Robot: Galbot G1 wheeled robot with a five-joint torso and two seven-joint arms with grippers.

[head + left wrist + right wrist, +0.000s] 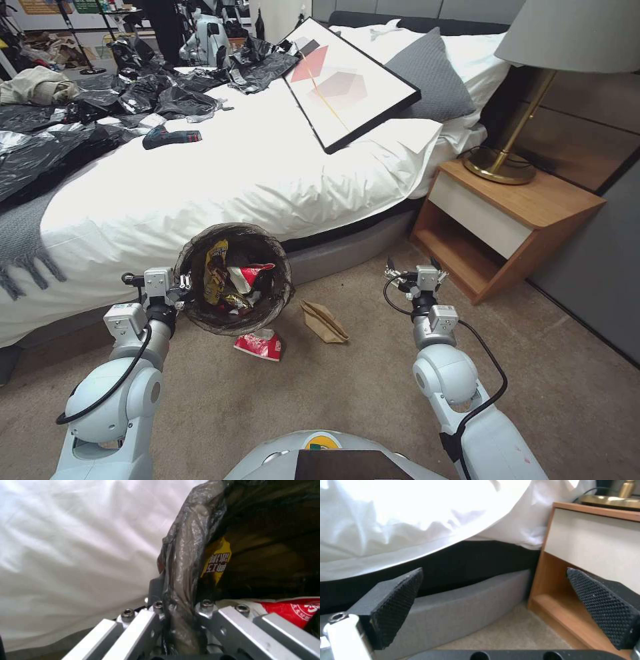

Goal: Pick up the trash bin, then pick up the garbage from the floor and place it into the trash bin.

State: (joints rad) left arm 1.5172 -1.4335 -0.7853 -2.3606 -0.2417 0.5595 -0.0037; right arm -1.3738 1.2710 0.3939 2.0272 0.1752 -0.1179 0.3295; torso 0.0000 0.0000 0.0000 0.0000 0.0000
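My left gripper (179, 285) is shut on the rim of the trash bin (235, 279), holding it tilted above the floor with its mouth toward me. The dark bag over the bin's rim (181, 580) is pinched between the fingers. Inside lie yellow (215, 267) and red-white wrappers (248, 275). On the beige carpet floor (360, 393) below the bin rests a red wrapper (259, 345), and a flattened brown paper bag (324, 322) lies just right of it. My right gripper (415, 269) hangs open and empty above the carpet, right of the paper bag, its pads (398, 602) spread wide.
A bed (220, 173) with white sheets, black plastic bags and a leaning framed picture (347, 83) stands straight ahead. A wooden nightstand (507, 220) with a brass lamp (500, 163) is at the right. A dark wall panel (600, 280) bounds the far right.
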